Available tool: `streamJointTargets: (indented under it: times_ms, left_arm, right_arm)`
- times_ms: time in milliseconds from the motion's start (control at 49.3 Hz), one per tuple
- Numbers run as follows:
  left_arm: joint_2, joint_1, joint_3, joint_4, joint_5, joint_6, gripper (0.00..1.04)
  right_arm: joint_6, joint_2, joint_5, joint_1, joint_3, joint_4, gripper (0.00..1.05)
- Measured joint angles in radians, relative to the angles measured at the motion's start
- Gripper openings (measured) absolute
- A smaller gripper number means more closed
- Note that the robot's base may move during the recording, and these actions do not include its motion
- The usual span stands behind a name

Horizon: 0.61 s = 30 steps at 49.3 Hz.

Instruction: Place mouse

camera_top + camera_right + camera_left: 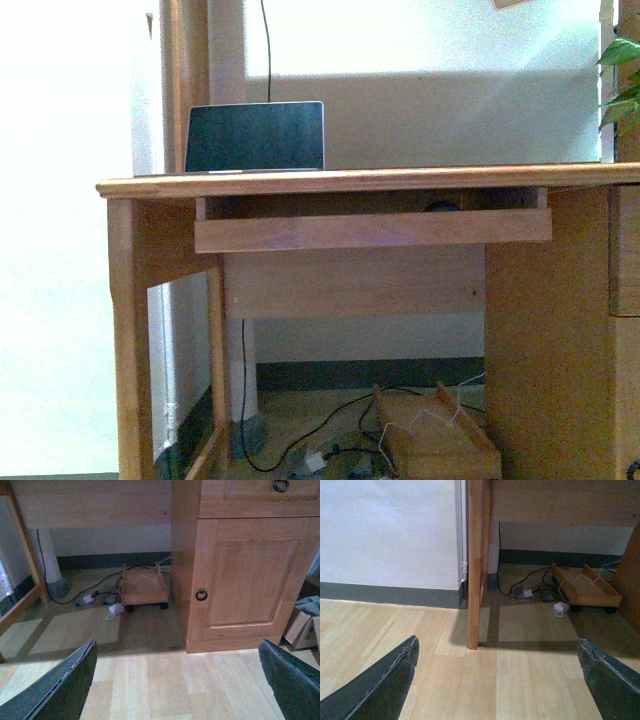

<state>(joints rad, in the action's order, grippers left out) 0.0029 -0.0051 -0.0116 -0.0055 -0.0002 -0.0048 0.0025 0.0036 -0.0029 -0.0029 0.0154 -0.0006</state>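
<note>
Your mouse (442, 207) sits in the pull-out tray (372, 230) under the desktop (370, 182). It shows only as a dark dome above the tray's front board, right of its middle, well apart from both sets of fingers, and neither wrist view catches it. What else the tray holds is hidden behind that board. Your left gripper (497, 645) has its fingers (385, 685) spread wide with nothing between them but bare wooden floor (530, 680). Just beyond the fingertips stands a desk leg (477, 565). Farther past it a low wooden trolley (587, 592) rests on the floor, with white cables (561, 607) draped over it and lying beside it. Your right gripper (176, 645) is also spread wide and holds nothing. Beyond its fingers (62, 687) you see the same trolley, carrying only loose cable. Beside the trolley is the desk's cabinet (247, 580), its door closed with a ring pull (201, 595), and a closed drawer (260, 490) sits above it. Out past one fingertip lie cardboard boxes (302, 625), and you cannot tell what is in them. On the desktop a laptop (255, 137) stands open with a dark screen, well apart from the mouse.
</note>
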Motion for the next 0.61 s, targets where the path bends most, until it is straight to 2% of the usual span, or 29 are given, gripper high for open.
streamJointTargets:
  times_ms: [608]
  left_arm:
    - [0.000,0.000,0.000,0.000,0.000,0.000,0.97]
  right_arm:
    - [0.000,0.000,0.000,0.000,0.000,0.000,0.97]
